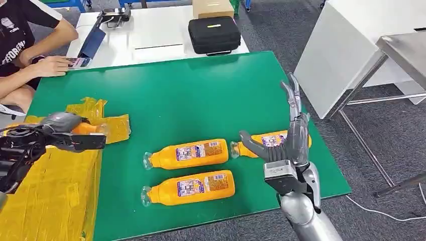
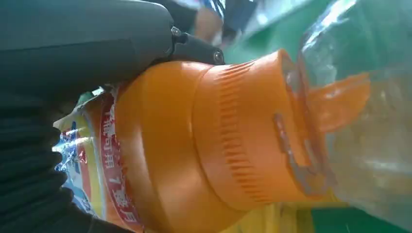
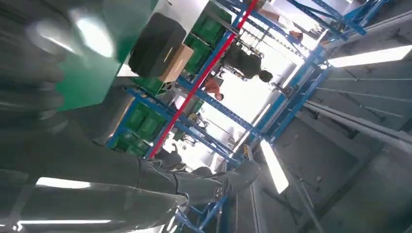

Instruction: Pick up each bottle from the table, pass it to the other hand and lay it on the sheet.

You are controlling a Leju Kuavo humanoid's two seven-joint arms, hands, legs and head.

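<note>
My left hand (image 1: 65,131) grips an orange bottle (image 1: 86,128) above the yellow sheet (image 1: 55,186) at the table's left; up close the orange bottle (image 2: 204,141) lies against the dark fingers (image 2: 87,43). Three more orange bottles lie on the green table (image 1: 181,95): one in the middle (image 1: 188,153), one nearer the front edge (image 1: 193,187), and one (image 1: 269,140) partly hidden behind my right hand (image 1: 289,138). That hand is raised with fingers spread and holds nothing; its fingers (image 3: 204,187) point up at the ceiling.
A person (image 1: 20,45) sits at the far left with a hand on a phone (image 1: 88,47). A black case (image 1: 214,34) and a cardboard box (image 1: 213,8) stand on the white table behind. A white table (image 1: 351,45) stands off to the right.
</note>
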